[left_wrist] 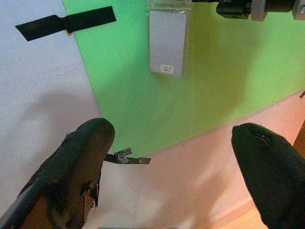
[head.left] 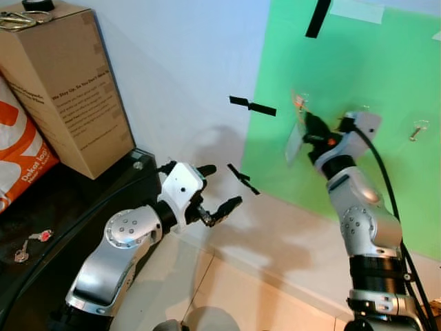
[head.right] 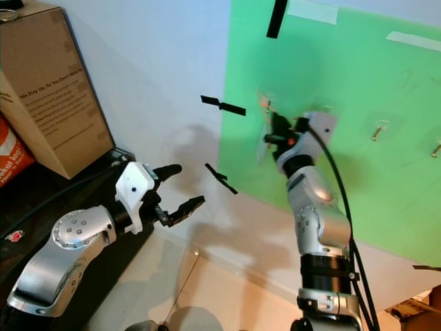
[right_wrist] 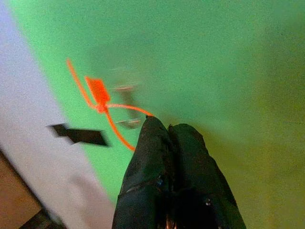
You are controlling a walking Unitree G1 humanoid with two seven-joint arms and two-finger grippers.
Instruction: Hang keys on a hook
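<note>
My right gripper (head.left: 308,124) is raised against the green board (head.left: 386,76), its fingers (right_wrist: 164,138) shut on an orange tie loop (right_wrist: 102,102). A white card in a clear sleeve (left_wrist: 167,42) hangs from that tie just below the gripper. In the right wrist view the loop lies over a blurred silver hook (right_wrist: 125,90). I cannot tell whether the loop rests on the hook. My left gripper (head.left: 213,189) hovers low by the white wall, open and holding nothing.
Two more silver hooks (head.right: 379,128) (head.right: 435,148) stick out of the board to the right. A small key bunch with a red tag (head.left: 31,245) lies on the black table (head.left: 83,200) at the left. Gold-handled scissors rest on a cardboard box (head.left: 69,89).
</note>
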